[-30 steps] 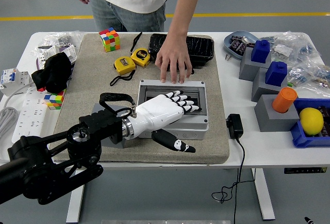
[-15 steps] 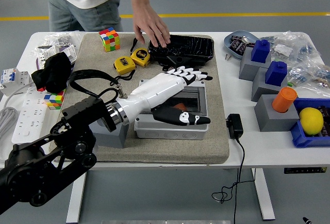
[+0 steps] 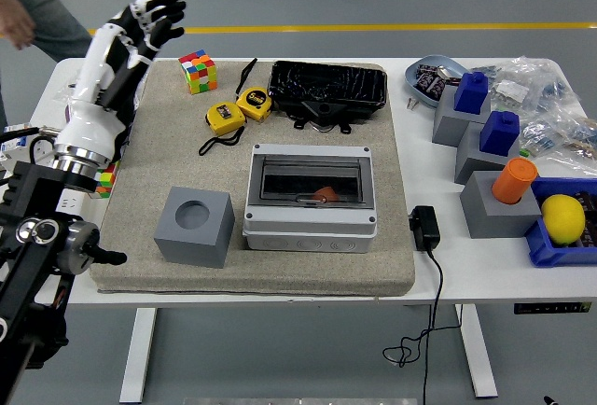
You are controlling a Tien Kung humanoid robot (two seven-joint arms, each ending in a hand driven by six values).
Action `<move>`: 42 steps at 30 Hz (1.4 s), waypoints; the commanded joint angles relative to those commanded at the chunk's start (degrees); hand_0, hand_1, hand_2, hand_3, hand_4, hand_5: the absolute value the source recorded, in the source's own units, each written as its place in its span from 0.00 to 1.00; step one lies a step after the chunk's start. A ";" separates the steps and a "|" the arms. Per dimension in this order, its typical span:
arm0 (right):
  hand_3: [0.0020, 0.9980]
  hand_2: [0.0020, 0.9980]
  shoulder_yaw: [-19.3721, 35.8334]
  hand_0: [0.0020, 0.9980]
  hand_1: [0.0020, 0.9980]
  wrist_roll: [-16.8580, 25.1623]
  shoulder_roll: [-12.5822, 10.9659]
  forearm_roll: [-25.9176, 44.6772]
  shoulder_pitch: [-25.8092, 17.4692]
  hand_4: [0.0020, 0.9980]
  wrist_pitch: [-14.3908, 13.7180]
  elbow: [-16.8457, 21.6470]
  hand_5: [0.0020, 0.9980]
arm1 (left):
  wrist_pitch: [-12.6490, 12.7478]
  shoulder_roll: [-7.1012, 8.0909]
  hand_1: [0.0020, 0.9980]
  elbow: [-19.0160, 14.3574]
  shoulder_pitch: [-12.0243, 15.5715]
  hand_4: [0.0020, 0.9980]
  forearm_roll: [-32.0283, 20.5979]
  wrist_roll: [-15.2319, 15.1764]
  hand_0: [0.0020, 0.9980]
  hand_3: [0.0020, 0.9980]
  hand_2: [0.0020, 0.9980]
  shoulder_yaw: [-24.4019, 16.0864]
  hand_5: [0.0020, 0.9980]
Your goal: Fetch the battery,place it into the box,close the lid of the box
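The grey box [image 3: 311,195] sits in the middle of the tan mat [image 3: 396,260] with its dark see-through lid shut. An orange item [image 3: 325,194], seemingly the battery, shows through the lid. My left hand [image 3: 145,20] is raised high at the far left, well away from the box, with its fingers spread and holding nothing. My right arm is out of view.
A grey cube with a round hole [image 3: 194,226] stands left of the box. Behind it lie a black tray [image 3: 328,88], two yellow tape measures [image 3: 225,118] and a Rubik's cube [image 3: 199,70]. A black adapter [image 3: 423,228] and grey stands [image 3: 494,202] sit to the right. A person [image 3: 28,13] is at the top left edge.
My left hand has lifted off the box and swung up to the far left. The lid now lies shut. The person has drawn their hand back and moved off to the left.
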 joint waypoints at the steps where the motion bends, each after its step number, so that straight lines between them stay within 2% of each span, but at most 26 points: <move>1: 0.74 0.70 -0.04 0.75 0.69 0.01 -0.03 0.02 0.02 1.00 -0.03 -0.02 1.00 | 0.09 0.11 0.90 0.19 0.40 1.00 -2.23 0.18 0.83 0.85 0.88 -1.29 0.71; 3: 0.74 0.70 -0.02 0.75 0.69 0.02 -0.10 0.00 0.10 1.00 -0.06 -0.02 1.00 | 0.16 0.22 0.90 0.59 1.30 1.00 -5.46 1.05 0.83 0.85 0.88 -3.52 0.71; 4: 0.74 0.70 -0.01 0.75 0.69 0.03 -0.15 -0.04 0.16 1.00 -0.07 0.00 1.00 | 0.09 0.20 1.00 0.85 1.80 1.00 -5.29 2.08 0.95 0.95 0.99 -4.68 0.80; 5: 0.74 0.70 -0.06 0.75 0.69 0.03 -0.16 -0.03 0.20 1.00 -0.07 0.00 1.00 | -0.07 0.14 1.00 1.07 2.20 1.00 -4.77 3.20 0.95 0.95 0.99 -5.60 0.80; 7: 0.74 0.70 -0.14 0.75 0.69 0.03 -0.22 -0.06 0.32 1.00 -0.08 0.04 1.00 | -1.08 -0.13 1.00 1.73 3.50 1.00 -1.67 7.23 0.95 0.95 0.99 -8.26 0.80; 9: 0.74 0.70 0.01 0.75 0.69 0.02 -0.25 -0.22 0.33 1.00 -0.08 0.14 1.00 | -0.95 -0.14 1.00 1.93 4.79 1.00 2.67 10.33 0.95 0.95 0.99 -9.63 0.80; 10: 0.74 0.70 0.05 0.75 0.69 0.02 -0.26 -0.28 0.30 1.00 -0.10 0.16 1.00 | -0.91 -0.13 1.00 1.86 5.27 1.00 4.51 11.02 1.00 1.00 1.00 -9.89 0.83; 12: 0.74 0.70 -0.16 0.75 0.69 -0.01 -0.25 -0.21 0.14 1.00 -0.24 0.06 1.00 | -0.53 -0.17 1.00 1.46 6.39 1.00 9.55 12.08 1.00 1.00 1.00 -10.10 0.83; 14: 0.74 0.70 -0.37 0.75 0.69 -0.02 -0.25 -0.11 0.00 1.00 -0.34 -0.04 1.00 | 0.06 -0.36 1.00 1.42 6.87 1.00 12.48 11.47 1.00 1.00 1.00 -10.06 0.83; 15: 0.74 0.70 -0.31 0.75 0.69 -0.01 -0.24 -0.15 -0.08 1.00 -0.39 -0.06 1.00 | 0.55 -0.63 1.00 1.44 7.14 1.00 12.41 10.51 1.00 1.00 1.00 -10.11 0.83; 16: 0.74 0.70 -0.25 0.75 0.69 0.00 -0.23 -0.20 -0.14 1.00 -0.41 -0.06 1.00 | 0.86 -0.85 1.00 1.46 7.29 1.00 12.07 9.79 0.98 0.95 0.98 -10.16 0.81; 21: 0.74 0.70 0.20 0.75 0.69 0.05 -0.15 -0.54 -0.20 1.00 -0.34 0.07 1.00 | 2.81 -1.90 1.00 1.76 7.79 1.00 8.98 4.79 0.98 0.95 0.98 -9.95 0.81; 22: 0.74 0.70 0.36 0.75 0.69 0.07 -0.14 -0.66 -0.17 1.00 -0.30 0.13 1.00 | 3.04 -1.90 0.96 1.72 7.80 1.00 8.79 4.11 0.89 0.90 0.93 -9.75 0.82; 24: 0.74 0.70 0.50 0.75 0.69 0.10 -0.15 -0.74 -0.10 1.00 -0.25 0.19 1.00 | 3.32 -1.90 0.96 1.61 7.78 1.00 8.64 3.21 0.89 0.90 0.93 -9.50 0.82; 42: 0.74 0.70 0.60 0.75 0.69 0.11 0.05 -0.75 -0.55 1.00 -0.21 0.08 1.00 | 3.66 -2.03 0.92 1.57 8.40 1.00 9.56 2.62 0.86 0.87 0.90 -8.45 0.82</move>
